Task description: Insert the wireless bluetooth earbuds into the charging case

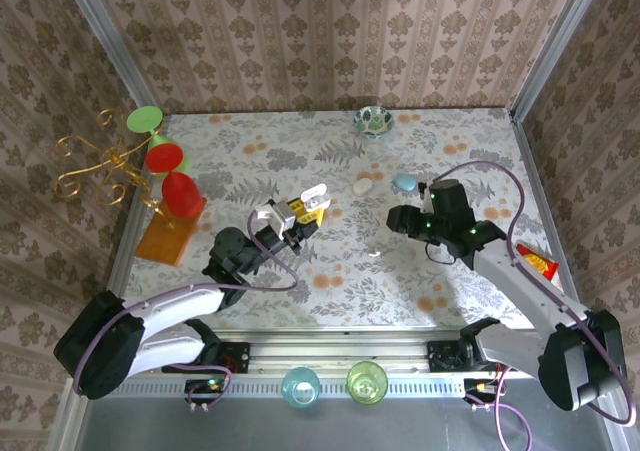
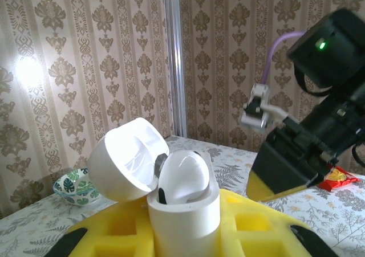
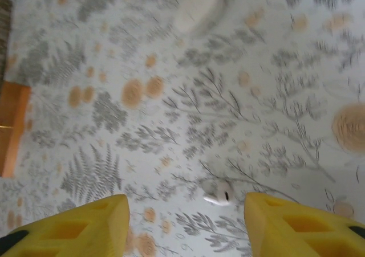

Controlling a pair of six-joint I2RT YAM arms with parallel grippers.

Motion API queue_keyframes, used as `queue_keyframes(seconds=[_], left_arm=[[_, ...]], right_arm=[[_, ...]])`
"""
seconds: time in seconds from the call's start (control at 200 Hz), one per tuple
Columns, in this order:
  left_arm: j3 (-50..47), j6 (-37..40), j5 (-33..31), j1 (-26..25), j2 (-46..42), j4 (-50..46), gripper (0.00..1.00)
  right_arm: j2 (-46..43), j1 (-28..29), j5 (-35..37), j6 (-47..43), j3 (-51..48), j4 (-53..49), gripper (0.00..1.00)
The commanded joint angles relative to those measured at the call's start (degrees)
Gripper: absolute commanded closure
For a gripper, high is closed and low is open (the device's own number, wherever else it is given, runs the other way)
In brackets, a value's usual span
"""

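Left gripper (image 1: pixel 300 214): closed on the white charging case (image 2: pixel 185 211), which stands upright between its yellow foam pads and is lifted off the table (image 1: pixel 330 301).
Case lid (image 2: pixel 122 160): swung open and tipped back to the left in the left wrist view; its hollow inside faces the camera.
Seated earbud (image 2: pixel 182 174): a glossy white bud sits in the open top of the case, its rounded back rising above the rim.
Loose earbud (image 3: pixel 218 194): a small white bud lying on the flowered table; in the right wrist view it is between the two yellow fingers, closer to the one on the right of that view. From above it shows (image 1: pixel 376 254) just toward the near edge from the right gripper, between the two arms.
Right gripper (image 3: pixel 185 217): fingers about half open and closing, holding nothing, hanging above the loose earbud without touching it.
Other cases: a white case (image 1: pixel 363 185) and a pale-blue case (image 1: pixel 405 182) lie close together, farther back on the table, both closed.
Bowl (image 1: pixel 372 120): small and patterned, at the far edge.
Snack packet (image 1: pixel 535 261): red and yellow, by the right arm.
Orange board (image 1: pixel 168 236): at the left edge of the table.
Cups: a blue cup (image 1: pixel 300 386) and a green cup (image 1: pixel 367 382) stand side by side at the near rail.
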Motion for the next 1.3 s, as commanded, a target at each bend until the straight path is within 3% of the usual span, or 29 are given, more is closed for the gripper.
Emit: queue_keyframes(seconds=[0.0, 0.14, 0.56, 1.295], left_arm=[[-0.4, 2.0, 0.3, 0.2, -1.2, -1.6, 1.00], [-0.6, 1.8, 0.4, 0.1, -0.8, -0.8, 1.00], [-0.4, 1.5, 0.5, -0.1, -0.4, -0.4, 1.00], [0.1, 1.5, 0.7, 0.0, -0.5, -0.6, 1.00]], right_arm=[[2.9, 0.0, -4.5, 6.5, -3.9, 4.4, 0.50], [7.9, 0.0, -6.4, 7.1, -5.9, 7.7, 0.59], [22.6, 2.1, -11.2, 5.8, -2.8, 11.6, 0.62], [30.1, 3.2, -6.5, 4.7, 2.3, 8.9, 0.70]])
